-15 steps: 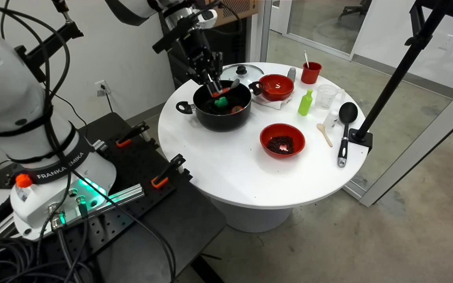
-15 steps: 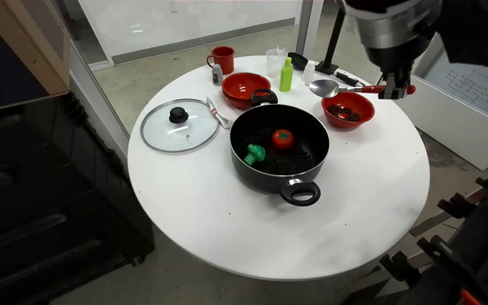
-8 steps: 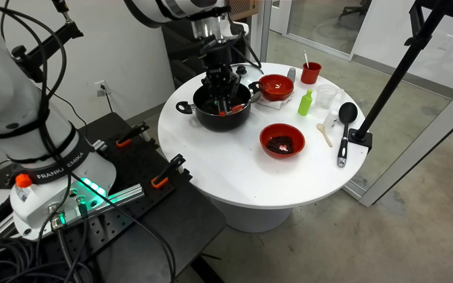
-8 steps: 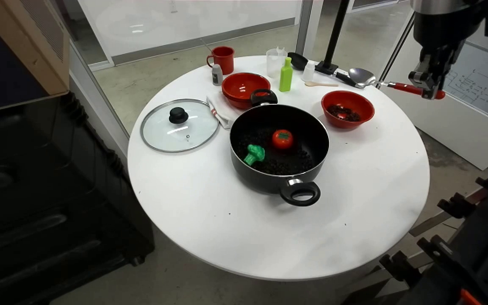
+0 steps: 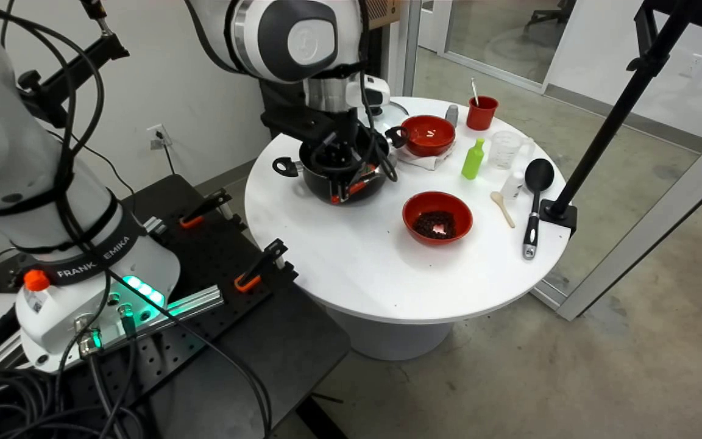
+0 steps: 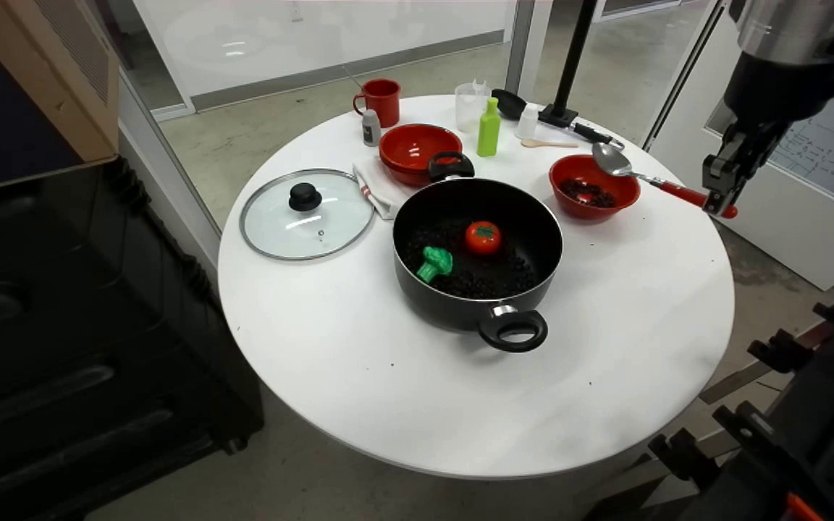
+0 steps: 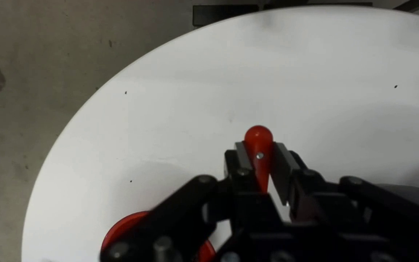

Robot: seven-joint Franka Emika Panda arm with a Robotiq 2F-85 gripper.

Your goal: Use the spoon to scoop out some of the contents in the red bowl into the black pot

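Observation:
My gripper (image 7: 259, 154) is shut on the red handle of the spoon (image 6: 681, 194), the handle's round end showing between the fingertips in the wrist view. The spoon's silver head points away from the gripper; in an exterior view it overlaps the upper right rim of the red bowl (image 6: 594, 212) and looks raised above it. No load can be made out on it. Dark bits and a pale piece lie inside that bowl. The black pot (image 6: 431, 304) holds a toy tomato (image 6: 483, 239), green broccoli (image 6: 434, 264) and dark bits. In an exterior view, arm and cables hide much of the pot.
Behind the pot sit stacked red bowls (image 6: 417, 148) on a cloth, beside a glass lid (image 6: 272, 224). A green bottle (image 6: 489, 134), a red cup (image 6: 382, 101), a measuring cup (image 5: 503, 151), a wooden spoon (image 5: 505, 212) and a black ladle (image 5: 538, 175) stand or lie around the table's far side.
The arm has swung away from the pot's side and come lower, carrying the spoon. The spoon's head has turned and dropped toward the red bowl's rim as seen in an exterior view.

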